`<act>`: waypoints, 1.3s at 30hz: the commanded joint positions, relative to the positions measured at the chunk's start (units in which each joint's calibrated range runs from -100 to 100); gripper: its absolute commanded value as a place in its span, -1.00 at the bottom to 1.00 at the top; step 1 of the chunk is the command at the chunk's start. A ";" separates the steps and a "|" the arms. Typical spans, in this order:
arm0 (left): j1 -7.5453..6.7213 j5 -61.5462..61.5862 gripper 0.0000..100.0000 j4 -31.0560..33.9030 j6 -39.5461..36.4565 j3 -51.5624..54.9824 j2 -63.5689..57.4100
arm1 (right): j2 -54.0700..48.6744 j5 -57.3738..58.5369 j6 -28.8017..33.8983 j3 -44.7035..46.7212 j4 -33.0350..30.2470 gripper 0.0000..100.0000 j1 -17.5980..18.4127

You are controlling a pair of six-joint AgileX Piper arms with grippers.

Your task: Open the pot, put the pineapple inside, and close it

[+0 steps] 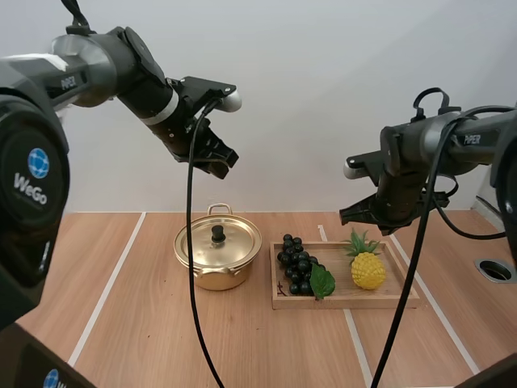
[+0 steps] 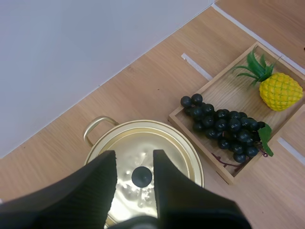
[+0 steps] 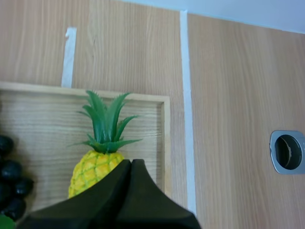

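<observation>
Toward the near right of the bench [image 1: 145, 331], a wooden tray [image 1: 404, 301] is lying flat. The pineapple [image 1: 367, 270] is being carried at its right end, with the green crown turned toward the tray's far rim. A bunch of dark grapes [image 1: 296, 263] with a green leaf is being carried at the tray's left end, apart from the pineapple. Just beside the tray's left edge, near the bench's middle, the gold pot [image 1: 212, 275] is standing. Its lid [image 1: 234, 242] is being borne on the rim, with a black knob [image 1: 218, 234] at the centre and one loop handle turned toward the bench's far edge. A round metal ring [image 1: 494, 270] is being shown set into the bench near its right edge, well apart from the tray. High above the pot, the left arm is being held reaching in from the left with the wrist bent downward. The left gripper [image 1: 220, 162] is being pointed at the lid with its fingers spread apart; in the left wrist view the knob is being framed between them, and nothing is being touched. Above the tray's right end, the right arm is being held lower, forearm roughly level and wrist tipped down. The right gripper [image 1: 347, 217] is being hung over the pineapple with its fingers pressed together into one dark wedge, clear of the fruit.
</observation>
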 commanded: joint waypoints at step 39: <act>-0.01 0.47 -0.14 1.51 -0.56 -0.26 -4.06 | 10.27 -4.08 -4.63 0.28 9.15 1.00 0.41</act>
